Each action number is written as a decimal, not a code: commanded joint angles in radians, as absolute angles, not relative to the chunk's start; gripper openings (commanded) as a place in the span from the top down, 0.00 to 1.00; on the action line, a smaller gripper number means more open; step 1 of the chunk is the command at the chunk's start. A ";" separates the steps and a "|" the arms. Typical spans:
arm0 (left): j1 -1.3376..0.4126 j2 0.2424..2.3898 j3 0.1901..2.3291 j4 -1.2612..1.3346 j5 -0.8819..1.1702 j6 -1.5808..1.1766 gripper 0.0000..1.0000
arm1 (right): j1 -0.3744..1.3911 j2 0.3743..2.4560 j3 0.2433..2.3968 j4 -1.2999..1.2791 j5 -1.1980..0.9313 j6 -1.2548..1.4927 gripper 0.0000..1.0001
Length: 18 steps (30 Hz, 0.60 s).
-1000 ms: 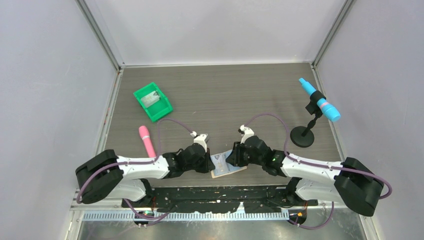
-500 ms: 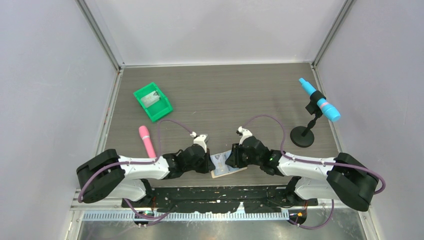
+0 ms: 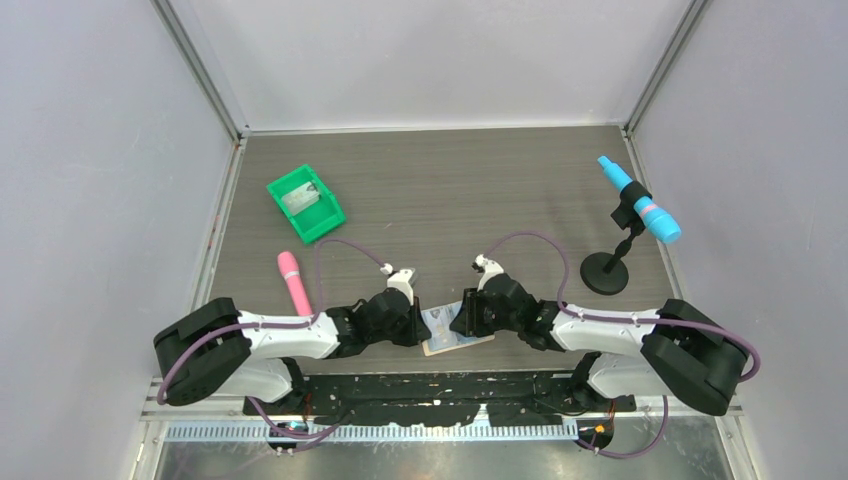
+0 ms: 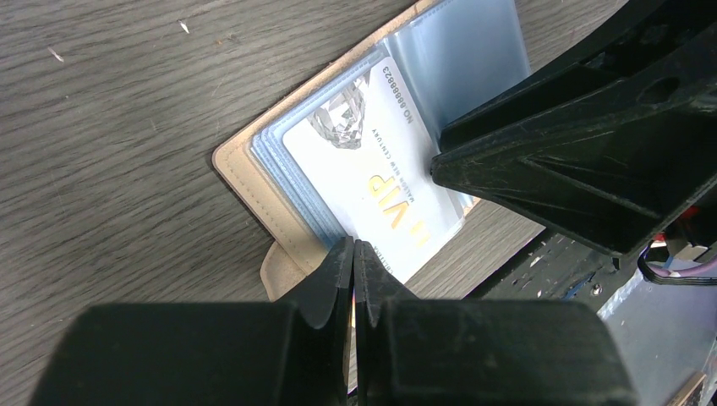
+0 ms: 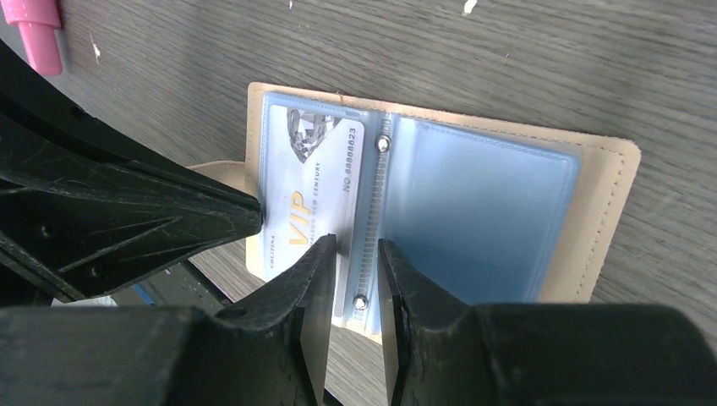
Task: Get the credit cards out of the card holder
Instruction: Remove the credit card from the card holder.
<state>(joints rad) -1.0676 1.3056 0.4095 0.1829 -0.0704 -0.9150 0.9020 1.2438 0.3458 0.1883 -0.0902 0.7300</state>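
The card holder (image 5: 604, 194) lies spread open and flat on the table (image 3: 450, 190), directly between the tips of my two grippers, with its blue sleeves facing up and a tan rim showing round them. One credit card (image 5: 321, 169), white with gold VIP lettering, sits in the sleeve on the half nearer my left gripper (image 4: 353, 247). Its outer corner pokes past the tan rim on that side. The sleeve on the other half shows plain blue.

The left gripper's fingers are pressed together, and their joined tip meets the card's outer edge with nothing pinched between them. The holder's strap tab (image 4: 283, 269) lies just beside that tip. My right gripper (image 5: 355, 245) comes in from the opposite side with a narrow gap between its fingers. It stands astride the holder's riveted spine (image 5: 372, 211), one finger over the card's inner edge and the other over the blue sleeve, clamping nothing. Only about the card's width separates the two grippers' tips, so I have little room there.

On the side toward both arm bases, the table's near edge runs just beside the holder, with the black frame (image 3: 430, 385) beyond it. The broad stretch of table lies on the far side of both grippers. A pink marker (image 3: 294, 281) lies near the left forearm's outer side, and a green bin (image 3: 306, 203) sits well beyond it. A blue marker (image 3: 640, 207) on a black stand (image 3: 605, 272) is well apart, off the right arm's outer side.
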 commanded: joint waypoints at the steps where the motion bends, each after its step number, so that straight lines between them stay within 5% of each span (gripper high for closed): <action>1: -1.070 1.318 0.402 0.206 -0.098 -0.919 0.97 | 0.900 1.257 0.330 0.261 -0.112 0.744 0.69; 9: -1.070 1.327 0.407 0.209 -0.093 -0.917 0.98 | 0.878 1.273 0.294 0.363 -0.178 0.765 0.75; 14: -1.071 1.331 0.408 0.202 -0.098 -0.912 0.98 | 0.867 1.259 0.276 0.390 -0.190 0.763 0.93; 18: -1.071 1.331 0.406 0.193 -0.100 -0.911 0.98 | 0.837 1.219 0.248 0.387 -0.216 0.748 0.95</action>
<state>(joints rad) -1.0676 1.3132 0.4095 0.1909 -0.0700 -0.9169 0.8566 1.2602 0.2771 0.3412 -0.1734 0.7635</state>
